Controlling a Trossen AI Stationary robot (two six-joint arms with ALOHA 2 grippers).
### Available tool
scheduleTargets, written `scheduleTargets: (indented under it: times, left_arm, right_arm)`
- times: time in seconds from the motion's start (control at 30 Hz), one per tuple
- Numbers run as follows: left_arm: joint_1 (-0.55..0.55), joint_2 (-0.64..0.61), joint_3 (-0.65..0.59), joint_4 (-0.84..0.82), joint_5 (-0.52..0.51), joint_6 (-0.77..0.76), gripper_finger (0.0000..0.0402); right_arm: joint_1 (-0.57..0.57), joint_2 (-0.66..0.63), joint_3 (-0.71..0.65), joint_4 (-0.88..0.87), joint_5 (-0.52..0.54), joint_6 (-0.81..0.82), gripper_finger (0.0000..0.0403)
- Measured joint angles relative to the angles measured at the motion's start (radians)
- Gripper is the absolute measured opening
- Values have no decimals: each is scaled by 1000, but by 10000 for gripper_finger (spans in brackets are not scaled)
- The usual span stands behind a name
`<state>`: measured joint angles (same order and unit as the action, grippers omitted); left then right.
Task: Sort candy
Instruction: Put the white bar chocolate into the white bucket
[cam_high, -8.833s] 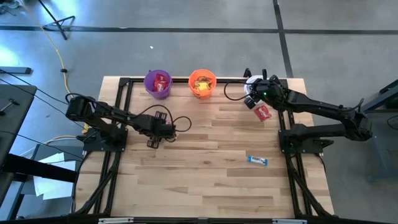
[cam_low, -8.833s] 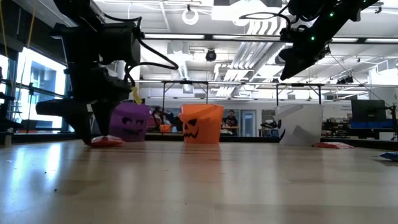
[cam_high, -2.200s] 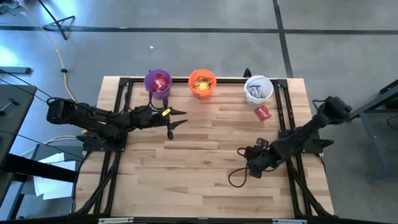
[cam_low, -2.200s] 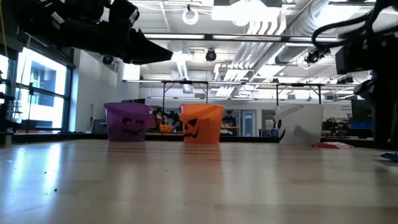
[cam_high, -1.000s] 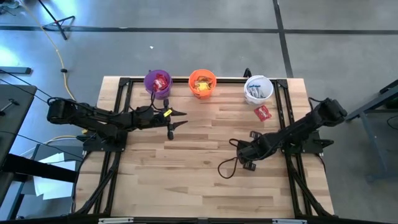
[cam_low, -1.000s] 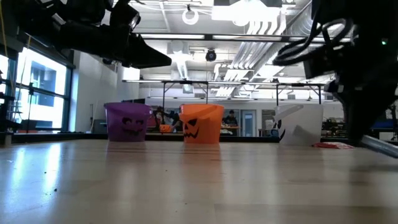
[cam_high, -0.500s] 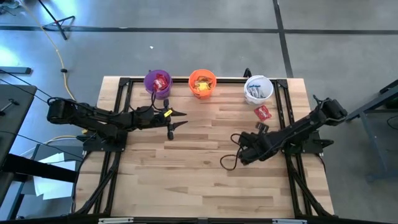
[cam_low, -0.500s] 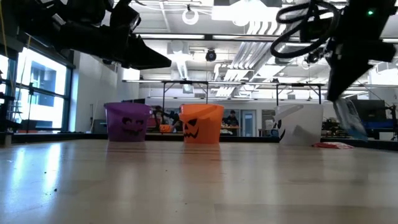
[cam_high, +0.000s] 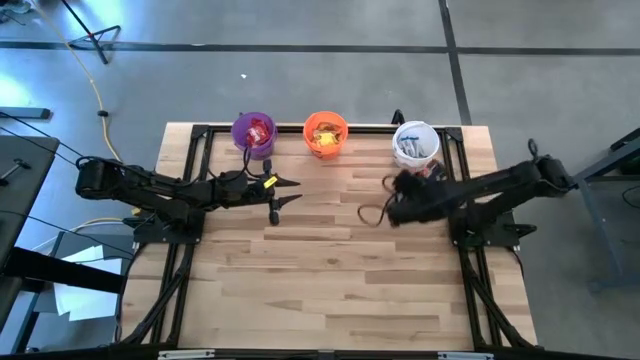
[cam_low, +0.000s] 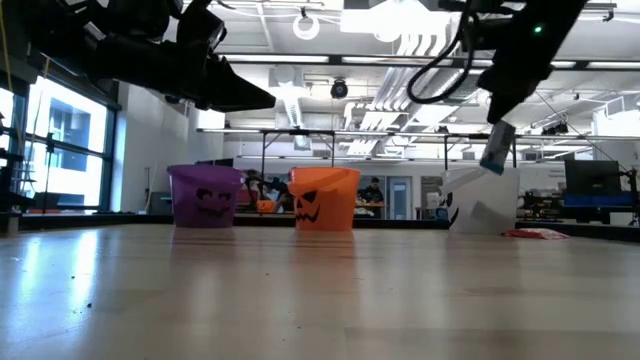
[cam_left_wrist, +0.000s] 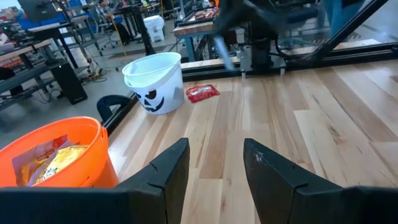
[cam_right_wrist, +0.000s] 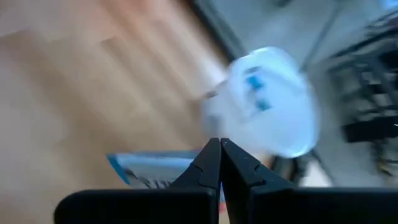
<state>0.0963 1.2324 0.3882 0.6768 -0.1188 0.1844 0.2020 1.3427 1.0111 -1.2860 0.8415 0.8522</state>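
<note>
Blue-and-white bar (cam_right_wrist: 158, 169) clamped in right gripper (cam_right_wrist: 219, 163), hanging near white bucket (cam_right_wrist: 268, 102); left gripper (cam_left_wrist: 214, 165) parted, empty.

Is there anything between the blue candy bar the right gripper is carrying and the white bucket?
Nothing visible. The right gripper, shut on the blue-and-white bar, holds it in the air just short of the white bucket. The red packet lies flat on the table beside the bucket, below the path.

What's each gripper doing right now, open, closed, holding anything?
Left gripper: open, empty, hovering near the orange bucket.
Right gripper: shut on a blue-and-white candy bar, raised near the white bucket.
</note>
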Motion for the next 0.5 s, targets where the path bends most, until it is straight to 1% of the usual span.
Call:
scheduleTargets:
  times: [0.17,0.3,0.37,0.43,0.5]
  left_arm:
    - [0,0,0,-1,0,0,141]
    - [0,0,0,-1,0,0,141]
    - [0,0,0,-1,0,0,141]
    - [0,0,0,-1,0,0,141]
    - [0,0,0,-1,0,0,141]
  right_arm:
    - [-204,-71,0,3,141,-161,0]
    - [-379,-102,0,100,225,-339,0]
    - [-466,-104,-1,178,229,-446,0]
    - [-546,-105,-21,293,228,-563,0]
    - [-626,-105,-55,416,183,-667,0]
